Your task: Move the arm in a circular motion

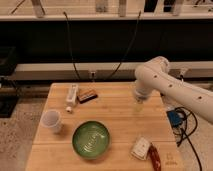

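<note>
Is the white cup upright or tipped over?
Upright: the cup stands on the table, mouth up. The gripper hangs over the table, well apart from it.

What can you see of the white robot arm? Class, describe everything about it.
The arm is glossy white and looks like plastic, built of thick rounded tube segments with small dark dots. It enters from the right, bends at a bulbous joint and points down. Its gripper, a narrow pale tip, hangs over the wooden table.
</note>
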`<state>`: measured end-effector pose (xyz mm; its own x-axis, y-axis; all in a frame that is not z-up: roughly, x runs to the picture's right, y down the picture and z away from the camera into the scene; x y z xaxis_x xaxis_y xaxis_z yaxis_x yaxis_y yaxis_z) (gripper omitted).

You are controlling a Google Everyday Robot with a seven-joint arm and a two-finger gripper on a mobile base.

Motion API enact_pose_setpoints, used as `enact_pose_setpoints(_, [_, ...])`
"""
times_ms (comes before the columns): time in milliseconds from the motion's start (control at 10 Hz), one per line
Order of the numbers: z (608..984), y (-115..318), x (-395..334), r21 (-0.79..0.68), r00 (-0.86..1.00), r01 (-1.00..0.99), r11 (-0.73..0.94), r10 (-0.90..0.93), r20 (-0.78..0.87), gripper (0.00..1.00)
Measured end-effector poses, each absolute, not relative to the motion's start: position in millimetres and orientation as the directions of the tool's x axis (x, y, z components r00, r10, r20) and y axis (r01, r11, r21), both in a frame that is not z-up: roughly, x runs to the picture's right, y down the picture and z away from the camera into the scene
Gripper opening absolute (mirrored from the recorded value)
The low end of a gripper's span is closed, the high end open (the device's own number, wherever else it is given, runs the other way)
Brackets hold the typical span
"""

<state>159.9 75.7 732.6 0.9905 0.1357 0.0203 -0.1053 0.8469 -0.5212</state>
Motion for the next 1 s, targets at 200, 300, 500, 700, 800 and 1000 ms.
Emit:
enact_pose_setpoints(200, [732.3, 76.6, 158.7, -0.522, 0.991, -0.105, 0.847, 0.135, 0.02, 0.8])
enact_pose_setpoints(300, [732.0, 76.8, 156.9, -0.521, 0.991, -0.104, 0.847, 0.135, 0.022, 0.8])
enact_pose_setpoints(500, [731.4, 77.2, 155.9, -0.52, 0.991, -0.104, 0.848, 0.134, 0.021, 0.8])
enact_pose_setpoints(700, [731.2, 77.3, 155.9, -0.518, 0.99, -0.111, 0.848, 0.14, 0.018, 0.8])
enact_pose_setpoints(800, [731.0, 78.0, 157.0, -0.518, 0.988, -0.124, 0.847, 0.152, 0.012, 0.8])
enact_pose_setpoints(1000, [731.3, 77.6, 157.4, -0.518, 0.988, -0.127, 0.846, 0.155, 0.011, 0.8])
